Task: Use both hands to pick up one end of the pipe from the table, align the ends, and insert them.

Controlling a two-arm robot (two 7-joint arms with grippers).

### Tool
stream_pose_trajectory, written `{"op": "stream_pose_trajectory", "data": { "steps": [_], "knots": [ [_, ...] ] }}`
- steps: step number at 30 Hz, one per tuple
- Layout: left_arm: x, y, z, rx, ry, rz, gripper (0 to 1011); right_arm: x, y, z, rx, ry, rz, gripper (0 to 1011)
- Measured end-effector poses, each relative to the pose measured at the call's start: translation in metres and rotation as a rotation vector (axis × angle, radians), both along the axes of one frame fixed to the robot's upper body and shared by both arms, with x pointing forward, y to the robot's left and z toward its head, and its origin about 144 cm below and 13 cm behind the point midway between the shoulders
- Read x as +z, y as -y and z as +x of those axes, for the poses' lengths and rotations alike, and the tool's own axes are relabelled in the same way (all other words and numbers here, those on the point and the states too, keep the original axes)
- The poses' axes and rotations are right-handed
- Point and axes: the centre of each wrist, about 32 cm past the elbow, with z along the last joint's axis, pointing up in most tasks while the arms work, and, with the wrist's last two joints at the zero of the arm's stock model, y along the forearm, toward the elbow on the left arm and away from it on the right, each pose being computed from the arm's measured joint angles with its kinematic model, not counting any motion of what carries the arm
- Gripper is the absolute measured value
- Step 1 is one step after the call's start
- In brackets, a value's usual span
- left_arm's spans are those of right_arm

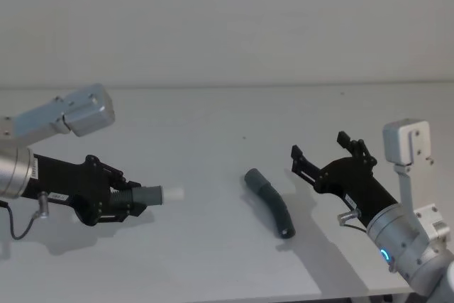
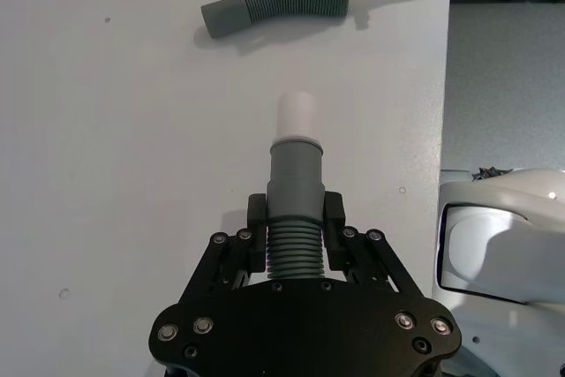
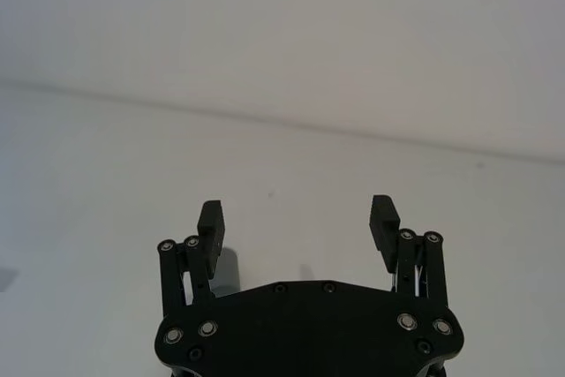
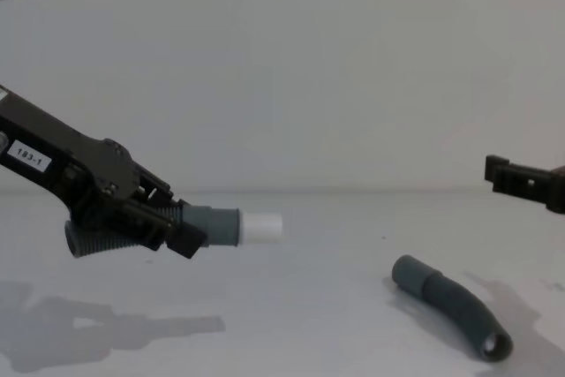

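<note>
Dark grey and ribbed, the hose piece with the white tip (image 1: 147,196) (image 2: 295,184) (image 4: 212,226) is held clear of the desk (image 1: 198,260) on the robot's left side. The left gripper (image 1: 135,200) (image 2: 295,209) (image 4: 181,227) has its jaws closed on the ribbed part just behind the smooth collar. The white tip (image 1: 172,194) (image 2: 297,115) (image 4: 262,227) points toward the middle of the desk.

The second hose piece (image 1: 269,200) (image 2: 278,4) (image 4: 450,302) lies flat on the desk, curved, well apart from the white tip. Its smooth cuff (image 1: 254,178) (image 2: 222,17) (image 4: 408,273) is the end nearer the held piece.

The right gripper (image 1: 319,145) (image 3: 298,214) hovers above the desk near the lying piece, on its right, not touching it. Its jaws stand wide apart and hold nothing.
</note>
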Motion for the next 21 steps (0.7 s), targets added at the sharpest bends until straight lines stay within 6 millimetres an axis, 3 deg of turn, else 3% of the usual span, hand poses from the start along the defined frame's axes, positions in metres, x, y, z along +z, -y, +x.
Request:
{"op": "stream_pose_trajectory", "data": {
  "steps": [12,21],
  "knots": [
    [-0.001,0.001,0.001,-0.002,0.002,-0.003,335,0.014,0.000,0.003,0.068,-0.135,-0.073,1004],
    [-0.001,0.001,0.001,-0.002,0.003,-0.004,335,0.020,-0.005,0.017,0.157,-0.255,-0.160,1004]
  ]
}}
